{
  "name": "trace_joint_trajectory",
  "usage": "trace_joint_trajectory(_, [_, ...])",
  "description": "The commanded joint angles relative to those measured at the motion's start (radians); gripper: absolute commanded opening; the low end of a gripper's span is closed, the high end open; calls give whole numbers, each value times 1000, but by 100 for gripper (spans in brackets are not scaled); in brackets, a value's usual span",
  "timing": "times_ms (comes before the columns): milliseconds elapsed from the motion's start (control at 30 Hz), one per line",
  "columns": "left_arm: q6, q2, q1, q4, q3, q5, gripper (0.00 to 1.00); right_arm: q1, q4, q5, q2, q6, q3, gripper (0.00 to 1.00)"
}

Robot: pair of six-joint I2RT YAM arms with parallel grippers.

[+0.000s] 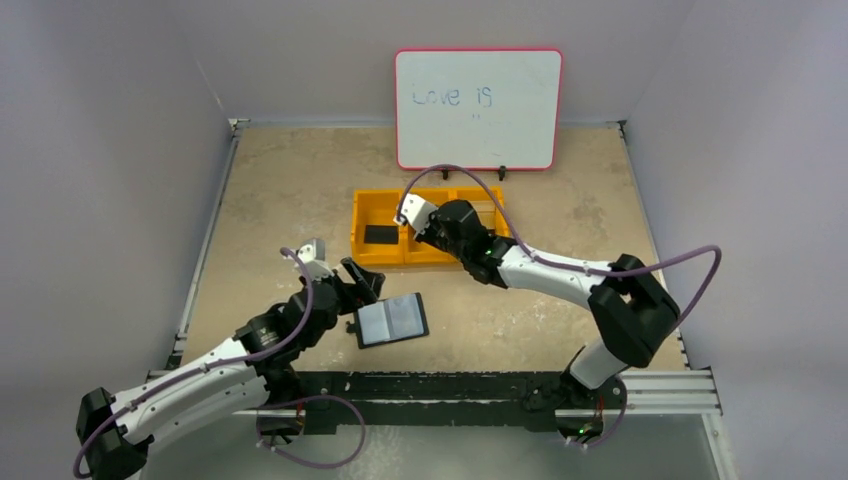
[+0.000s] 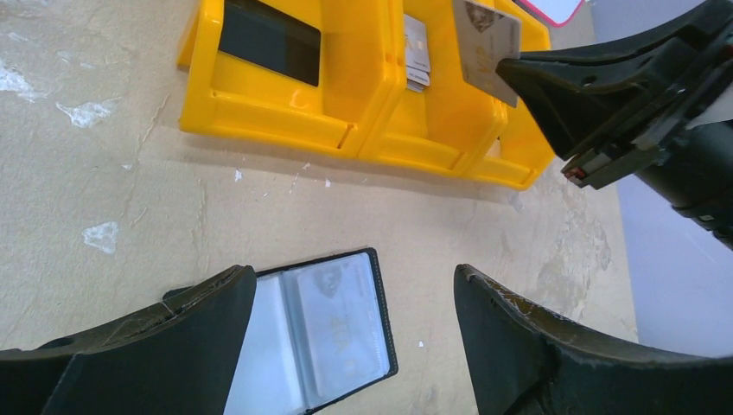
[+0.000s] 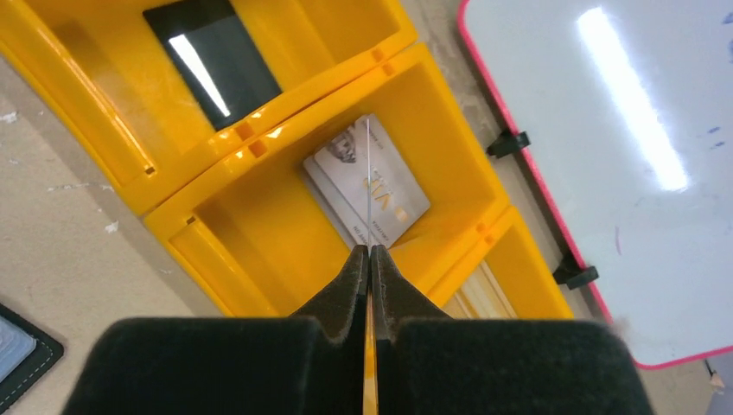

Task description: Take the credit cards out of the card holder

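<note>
Right gripper pinching a credit card above the yellow tray
Edge-down to drop in, I'd guess; left gripper spread open by the card holder, near tray.

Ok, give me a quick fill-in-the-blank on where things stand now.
1. The right tool is shut on a credit card, holding it above the yellow tray's ____ compartment.
2. The card holder lies ____ on the table.
3. The left tool, spread wide, holds ____.
4. The flat black rectangle lies in the tray's ____ compartment, as the top view shows it.

Missing words: middle; open; nothing; left.
</note>
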Motion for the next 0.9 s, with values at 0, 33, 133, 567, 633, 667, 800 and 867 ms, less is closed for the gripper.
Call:
trace_joint_trajectory(0, [-8,-25,2,-2,38,-29,85,0,31,-38,17,-24,57,0])
trace_joint_trajectory(33, [-9,-38,2,-13,39,-33,85,-1,35,-37,25,-30,61,0])
trace_joint_trajectory(133, [-12,-79,2,-63,68,-31,85,0,46,12,60,-67,79,0])
trace_joint_trajectory(567, [8,-171,2,-228,147,-93,85,0,19,83,151,-149,154,0])
trace_joint_trajectory(633, [15,-167,3,-233,154,-97,85,-1,17,107,168,-172,156,0])
trace_joint_trajectory(667, [18,-165,2,-238,156,-99,85,-2,12,114,175,-182,158,0])
trace_joint_trajectory(800, [19,-165,2,-257,164,-104,85,-3,9,114,199,-220,158,0])
trace_joint_trajectory(867, [15,-173,2,-261,163,-107,85,-8,22,126,211,-228,162,0])
